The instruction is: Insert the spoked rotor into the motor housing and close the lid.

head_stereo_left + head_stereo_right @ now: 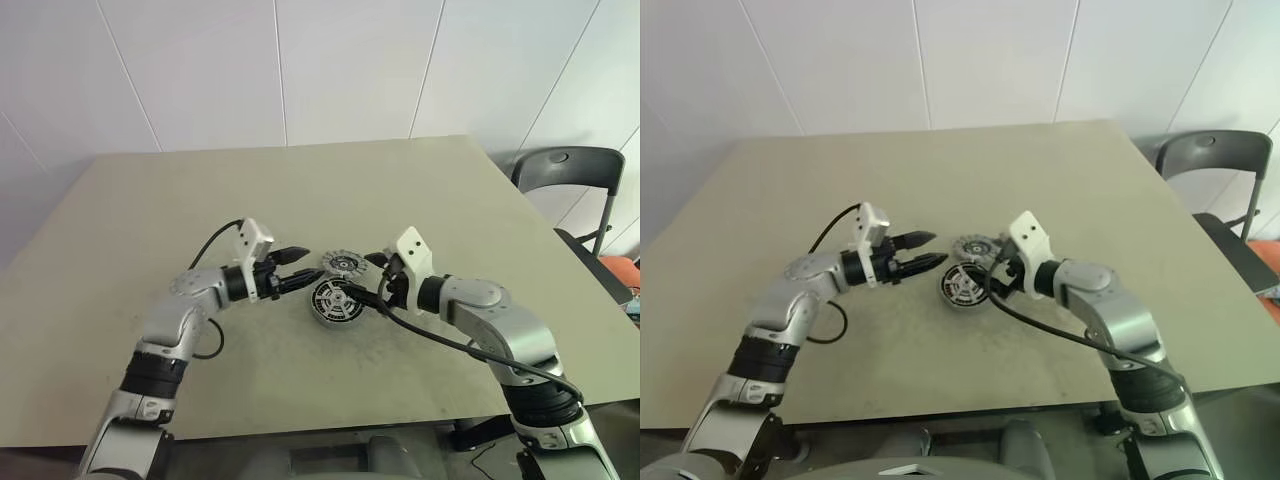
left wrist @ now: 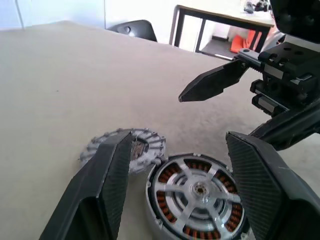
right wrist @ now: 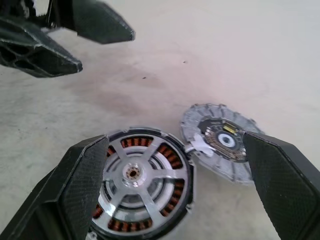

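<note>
rotor seated in motor housing [image 1: 334, 300] on table [image 1: 150, 200]; lid [image 1: 342, 264] flat, touching housing's far rim | left gripper [image 1: 303, 268] part-open, empty – lid just right of tips | right gripper [image 1: 368, 278] wide open, empty – nearer, just beside lid

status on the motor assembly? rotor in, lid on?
Done: the spoked rotor looks seated in the motor housing, silver spokes over the copper windings. In hand: nothing; the left tool and right tool are both open, flanking the housing. Left: the lid lies flat on the table beside the housing, against its rim, so closing is not yet done.
</note>
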You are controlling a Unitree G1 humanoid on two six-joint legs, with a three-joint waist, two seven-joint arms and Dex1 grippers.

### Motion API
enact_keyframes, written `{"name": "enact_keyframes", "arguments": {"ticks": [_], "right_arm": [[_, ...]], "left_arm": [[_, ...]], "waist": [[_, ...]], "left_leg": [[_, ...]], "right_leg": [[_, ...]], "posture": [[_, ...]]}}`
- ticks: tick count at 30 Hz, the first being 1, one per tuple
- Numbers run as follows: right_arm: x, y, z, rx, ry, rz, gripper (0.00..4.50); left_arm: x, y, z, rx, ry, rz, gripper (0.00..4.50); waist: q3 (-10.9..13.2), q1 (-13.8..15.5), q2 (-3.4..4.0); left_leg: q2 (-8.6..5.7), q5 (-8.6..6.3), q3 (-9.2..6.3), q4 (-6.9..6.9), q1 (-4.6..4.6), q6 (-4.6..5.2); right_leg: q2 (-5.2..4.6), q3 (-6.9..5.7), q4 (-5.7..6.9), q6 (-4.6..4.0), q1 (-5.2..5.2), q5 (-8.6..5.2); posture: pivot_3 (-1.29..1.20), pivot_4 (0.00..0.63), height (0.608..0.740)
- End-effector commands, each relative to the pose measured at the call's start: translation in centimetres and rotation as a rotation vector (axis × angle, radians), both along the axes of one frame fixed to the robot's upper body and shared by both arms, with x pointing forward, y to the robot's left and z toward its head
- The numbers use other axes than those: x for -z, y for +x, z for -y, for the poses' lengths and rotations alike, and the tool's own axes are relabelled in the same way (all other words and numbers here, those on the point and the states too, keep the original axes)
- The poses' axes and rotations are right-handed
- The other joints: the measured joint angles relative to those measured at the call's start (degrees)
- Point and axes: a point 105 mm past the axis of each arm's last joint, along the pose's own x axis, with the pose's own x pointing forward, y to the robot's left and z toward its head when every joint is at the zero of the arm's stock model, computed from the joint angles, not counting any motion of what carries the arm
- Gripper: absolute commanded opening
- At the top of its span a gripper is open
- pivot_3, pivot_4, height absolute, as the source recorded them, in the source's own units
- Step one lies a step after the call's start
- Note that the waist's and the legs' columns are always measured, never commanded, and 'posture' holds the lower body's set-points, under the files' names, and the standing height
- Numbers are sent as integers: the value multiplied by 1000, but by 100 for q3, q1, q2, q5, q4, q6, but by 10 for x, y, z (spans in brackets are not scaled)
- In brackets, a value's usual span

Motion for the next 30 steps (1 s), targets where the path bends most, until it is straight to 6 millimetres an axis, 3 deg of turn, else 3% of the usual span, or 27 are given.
{"name": "enact_keyframes", "arguments": {"ticks": [1,4,9,12,16,19,21,26,30], "right_arm": [[-10,7,-11,-22,9,50,4500],[-7,10,-18,-52,-2,49,4500],[-3,13,-27,-97,-24,48,4500],[-3,16,-26,-99,-21,46,3884],[8,13,-19,-111,-46,3,2466],[42,1,-7,-138,-170,-130,1512],[58,-4,-1,-138,-216,-192,1512],[66,-12,-1,-157,-221,-255,1512],[53,-4,-5,-148,-187,-177,1512]], "left_arm": [[-5,-4,-15,-44,-34,43,3191],[8,-9,-19,-75,23,51,2565],[-1,-11,-19,-98,-23,109,945],[-5,-9,-20,-114,-20,149,14],[-1,-9,-19,-124,-11,157,0],[3,-9,-20,-135,-7,159,0],[7,-9,-23,-144,-7,159,0],[18,-8,-31,-154,2,156,0],[22,-3,-35,-158,5,164,0]], "waist": [[0,20,0],[0,45,0],[0,30,0],[-1,30,1],[-1,29,1],[-1,36,1],[-11,34,11],[-21,34,16],[-27,37,12]], "left_leg": [[0,0,-2,0,-3,0],[-1,0,-2,5,-3,0],[-2,1,-2,8,2,0],[-1,1,-2,5,7,0],[-1,0,0,5,6,0],[-1,0,0,5,7,0],[-2,0,0,6,9,0],[0,-2,4,0,55,3],[0,-2,4,2,63,5]], "right_leg": [[0,0,2,0,-1,0],[0,-1,3,-1,1,0],[0,-1,6,-2,5,1],[0,-1,8,-2,5,2],[0,0,8,-2,5,2],[0,0,8,-2,7,2],[0,-1,7,-2,10,2],[0,0,5,-1,52,-1],[0,0,1,1,65,-2]], "posture": [[0,0,740],[0,0,740],[0,0,740],[0,0,740],[0,0,740],[0,0,740],[0,0,740],[0,0,740],[0,0,740]]}}
